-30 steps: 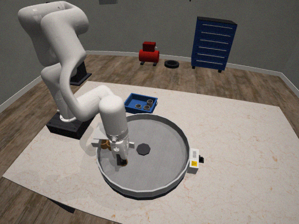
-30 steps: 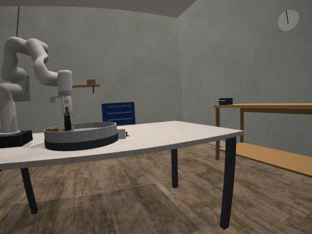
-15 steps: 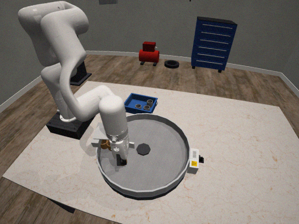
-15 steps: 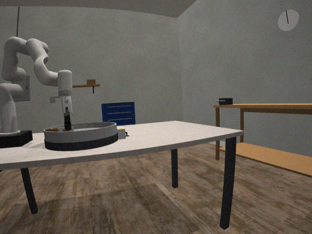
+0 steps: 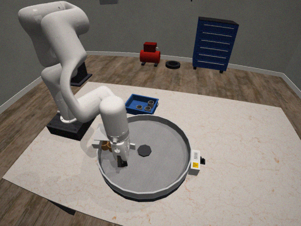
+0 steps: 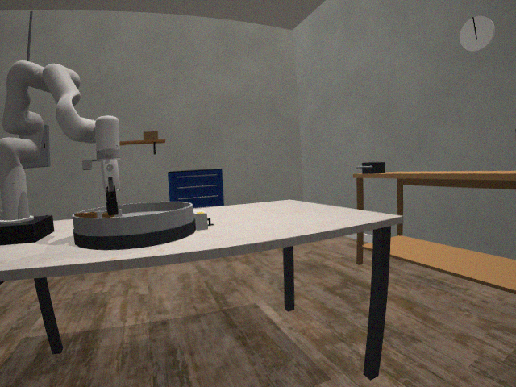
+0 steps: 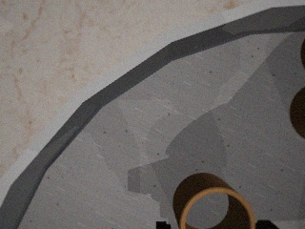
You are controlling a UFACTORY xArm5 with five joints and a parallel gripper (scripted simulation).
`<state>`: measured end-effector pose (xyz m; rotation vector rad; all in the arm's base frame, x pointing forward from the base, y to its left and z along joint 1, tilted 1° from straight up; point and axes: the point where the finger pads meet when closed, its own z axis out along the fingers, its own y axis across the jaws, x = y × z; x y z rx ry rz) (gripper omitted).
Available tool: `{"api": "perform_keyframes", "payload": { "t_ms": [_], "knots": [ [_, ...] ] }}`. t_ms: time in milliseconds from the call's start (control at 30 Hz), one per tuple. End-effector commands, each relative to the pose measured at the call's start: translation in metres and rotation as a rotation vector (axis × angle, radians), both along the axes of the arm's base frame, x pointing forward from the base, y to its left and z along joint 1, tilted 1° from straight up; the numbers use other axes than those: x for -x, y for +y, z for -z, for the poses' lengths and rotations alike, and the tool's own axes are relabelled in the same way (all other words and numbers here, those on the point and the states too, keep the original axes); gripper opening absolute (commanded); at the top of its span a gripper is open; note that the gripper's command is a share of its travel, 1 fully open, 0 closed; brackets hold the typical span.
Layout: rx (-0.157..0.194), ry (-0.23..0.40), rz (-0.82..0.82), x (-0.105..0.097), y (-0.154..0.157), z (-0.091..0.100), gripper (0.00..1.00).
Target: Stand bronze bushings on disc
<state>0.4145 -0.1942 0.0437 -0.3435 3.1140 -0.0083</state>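
My gripper (image 5: 122, 163) hangs straight down over the left part of the turntable's grey disc (image 5: 155, 160), low inside the rim. In the wrist view a bronze bushing (image 7: 214, 205) stands upright on an open end on the disc, between my fingertips. The fingers stand a little apart from its sides, so the gripper is open. Other bronze bushings (image 5: 105, 146) stand on the disc behind my wrist, and two show at the right edge of the wrist view (image 7: 297, 112). The blue crate (image 5: 142, 104) holds three steel bushings (image 5: 147, 108). The dark hub (image 5: 144, 150) is at the disc's centre.
The disc has a raised grey rim (image 5: 143, 193) all round. A small white control box (image 5: 195, 162) sits against the turntable's right side. The arm's black base (image 5: 67, 127) stands to the left of the turntable, and the crate lies just behind the turntable.
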Motion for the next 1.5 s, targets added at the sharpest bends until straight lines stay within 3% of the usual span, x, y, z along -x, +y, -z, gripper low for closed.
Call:
{"api": "perform_keyframes", "payload": {
  "t_ms": [0, 233, 400, 567, 933, 967, 1100, 1267, 1333, 1467],
  "knots": [
    [0.002, -0.004, 0.0, -0.001, -0.001, -0.001, 0.49],
    [0.002, -0.004, 0.0, -0.001, -0.001, -0.004, 0.49],
    [0.002, -0.004, 0.0, -0.001, 0.0, -0.025, 0.49],
    [0.002, -0.004, 0.0, -0.001, 0.0, -0.033, 0.49],
    [0.002, -0.004, 0.0, -0.001, 0.0, -0.034, 0.49],
    [0.002, -0.004, 0.0, -0.001, 0.0, -0.034, 1.0],
    [0.002, -0.004, 0.0, -0.001, 0.0, -0.043, 1.0],
    [0.002, -0.004, 0.0, 0.0, 0.001, -0.105, 1.0],
    [0.002, -0.004, 0.0, 0.0, 0.001, -0.121, 1.0],
    [0.002, -0.004, 0.0, 0.0, 0.001, -0.124, 1.0]
  ]
}}
